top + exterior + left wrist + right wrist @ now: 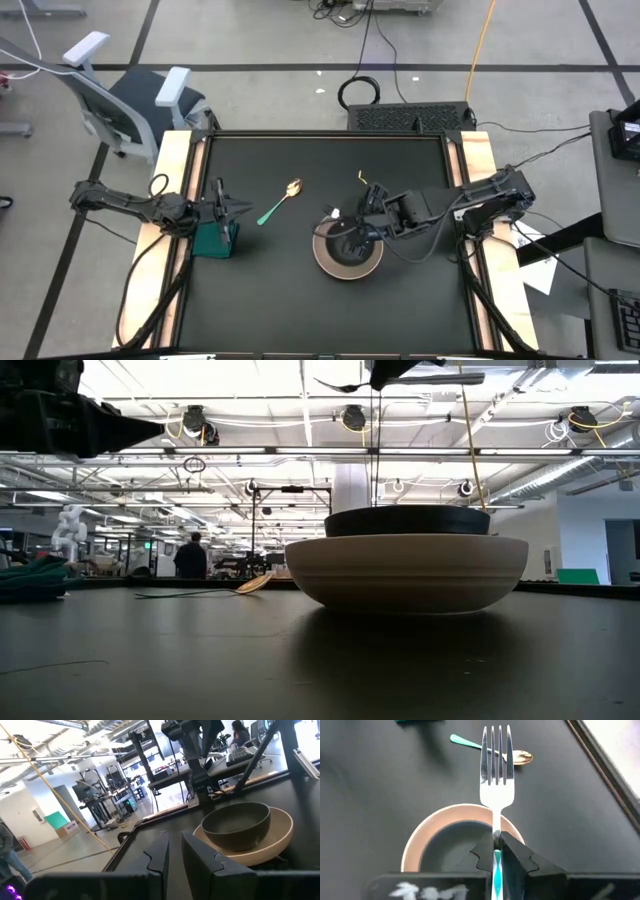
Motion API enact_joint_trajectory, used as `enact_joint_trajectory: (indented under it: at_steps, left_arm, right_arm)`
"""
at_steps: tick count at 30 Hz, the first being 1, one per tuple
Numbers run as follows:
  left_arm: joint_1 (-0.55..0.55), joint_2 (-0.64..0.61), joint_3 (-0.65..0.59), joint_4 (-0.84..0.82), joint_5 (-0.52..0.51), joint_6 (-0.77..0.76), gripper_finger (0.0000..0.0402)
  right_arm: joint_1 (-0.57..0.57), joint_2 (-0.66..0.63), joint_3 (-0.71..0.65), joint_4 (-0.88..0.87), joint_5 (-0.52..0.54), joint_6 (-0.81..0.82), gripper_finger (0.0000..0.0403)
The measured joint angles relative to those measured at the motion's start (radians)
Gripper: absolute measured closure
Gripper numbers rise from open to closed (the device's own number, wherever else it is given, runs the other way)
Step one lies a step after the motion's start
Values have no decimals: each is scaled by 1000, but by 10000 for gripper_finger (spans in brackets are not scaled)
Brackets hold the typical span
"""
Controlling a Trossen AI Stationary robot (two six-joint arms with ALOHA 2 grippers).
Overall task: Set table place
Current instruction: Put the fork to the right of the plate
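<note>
A black bowl (350,248) stands inside the pinkish-beige plate (322,258) on the black table (300,300), right of centre. The gold-bowled spoon with a green handle (280,203) lies flat on the table, left of the plate. My right gripper (345,228) hovers over the plate's far-left rim, shut on a silver fork (496,775). My left gripper (238,207) waits near the table's left edge with its fingers a narrow gap apart (175,855), holding nothing. My right gripper pinches the fork's handle just behind its neck (496,834) between its two fingers. The fingers come from the table's right, slanting down, and lie along the fork. The fork is lifted clear above the bowl and plate, its tines (496,745) pointing ahead toward the spoon.
A dark green bundle (215,240) lies on the table under my left arm's wrist, by the left wooden strip (165,200). A thin yellow piece (366,180) lies far of the plate. Bare tabletop spreads along the near side.
</note>
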Motion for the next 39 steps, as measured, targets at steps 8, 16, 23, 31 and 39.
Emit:
enact_joint_trajectory:
  at_steps: [8, 16, 23, 31, 39]
  left_arm:
    - [0, 0, 0, -5, 0, -2, 344]
    - [0, 0, 0, 1, 0, -2, 344]
    - [0, 0, 0, 1, 0, -2, 344]
    - [0, 0, 0, 3, 0, 0, 344]
    - [0, 0, 0, -2, 0, -14, 344]
  right_arm:
    - [40, -142, -179, 147, 23, -111, 393]
    - [22, -463, -572, 428, 18, -103, 393]
    - [-2, -608, -766, 506, 16, -36, 393]
    - [-11, -615, -791, 534, 16, 15, 393]
    - [15, -619, -791, 442, 22, 222, 393]
